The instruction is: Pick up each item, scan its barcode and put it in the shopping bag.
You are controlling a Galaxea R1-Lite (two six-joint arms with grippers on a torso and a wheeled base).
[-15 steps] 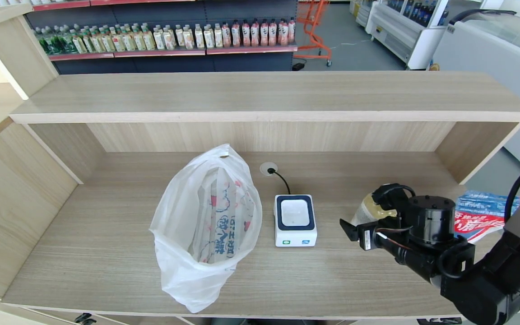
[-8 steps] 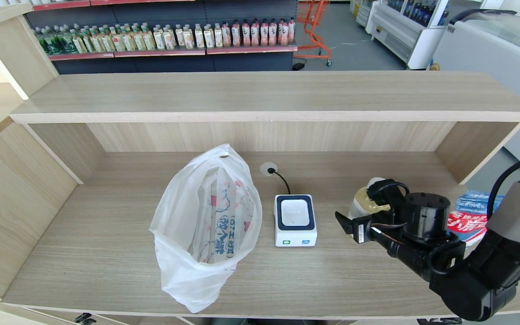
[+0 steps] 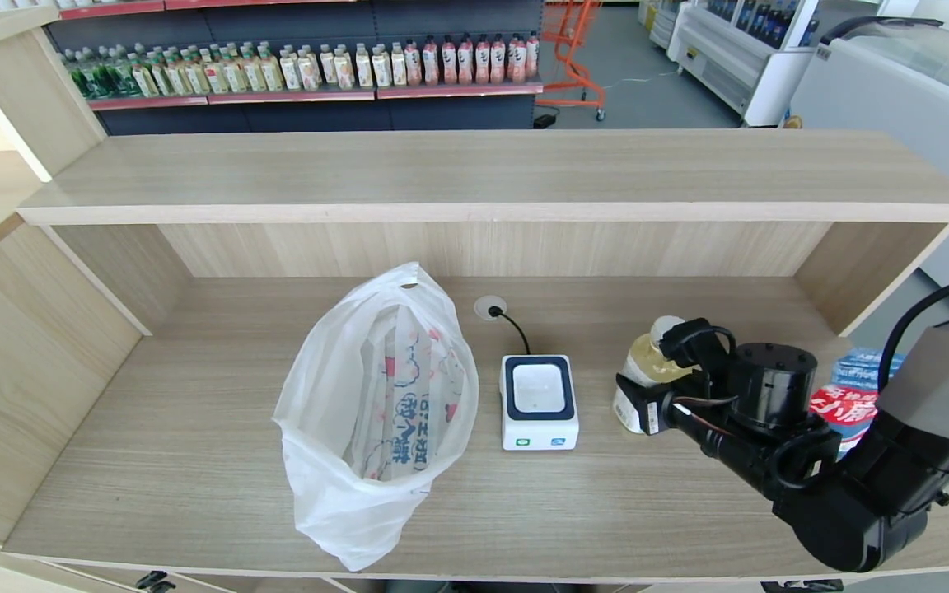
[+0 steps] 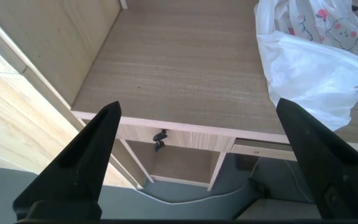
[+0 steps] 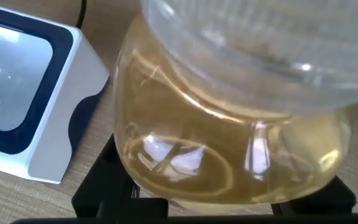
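right gripper (image 3: 662, 380) around one bottle (image 3: 646, 359)

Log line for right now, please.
right gripper: shut on bottle, right of scanner | left gripper: open, above counter edge | bag: empty | packet: far right

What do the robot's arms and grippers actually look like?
The right arm is chunky and black, with a round drum-shaped joint, a grey boxy segment and looping black cables. The right gripper is black with a small white label. The left gripper has two dark, wedge-shaped fingers.
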